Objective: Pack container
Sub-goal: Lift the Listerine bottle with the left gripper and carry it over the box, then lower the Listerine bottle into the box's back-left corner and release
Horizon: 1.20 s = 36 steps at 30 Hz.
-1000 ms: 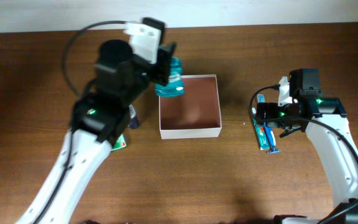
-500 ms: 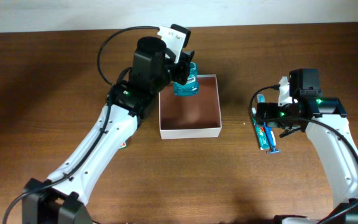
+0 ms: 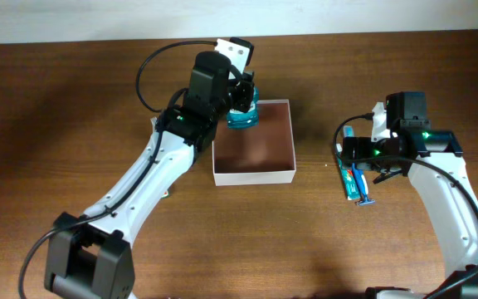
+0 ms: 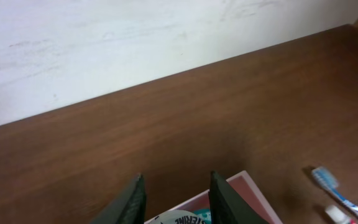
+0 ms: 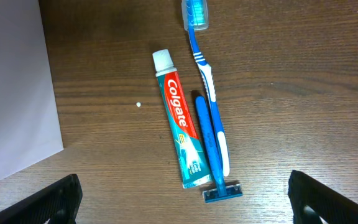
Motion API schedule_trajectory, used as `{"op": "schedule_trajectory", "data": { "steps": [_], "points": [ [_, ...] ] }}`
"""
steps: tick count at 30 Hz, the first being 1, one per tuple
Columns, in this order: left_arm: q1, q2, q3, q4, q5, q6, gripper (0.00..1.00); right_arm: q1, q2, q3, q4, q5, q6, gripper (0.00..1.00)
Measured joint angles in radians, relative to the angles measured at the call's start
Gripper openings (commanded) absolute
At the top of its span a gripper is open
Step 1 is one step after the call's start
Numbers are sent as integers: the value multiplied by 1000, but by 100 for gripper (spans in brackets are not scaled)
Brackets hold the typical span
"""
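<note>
Left arm (image 3: 152, 166) reaches diagonally across the surface (image 3: 73, 108), wrist over the back-left corner of the container (image 3: 254, 175). Left jaws clamped on a teal bottle (image 3: 242, 119). Right arm (image 3: 442, 199) bent, right jaws spread wide above toothpaste (image 5: 180, 134), toothbrush (image 5: 204, 68) and razor (image 5: 215, 162), clear of all three. Bottle mostly hidden by the wrist, and the left wrist camera crops it to a label edge. Container sits mid-surface between the arms. The bottle is held well above its reddish floor.
</note>
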Motion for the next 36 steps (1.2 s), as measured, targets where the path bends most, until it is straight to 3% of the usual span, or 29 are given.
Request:
{"op": "schedule_trajectory", "data": {
  "steps": [36],
  "points": [
    [0,107,0,33,-97,76,27,0,0,0,0,0,0,98]
  ]
}}
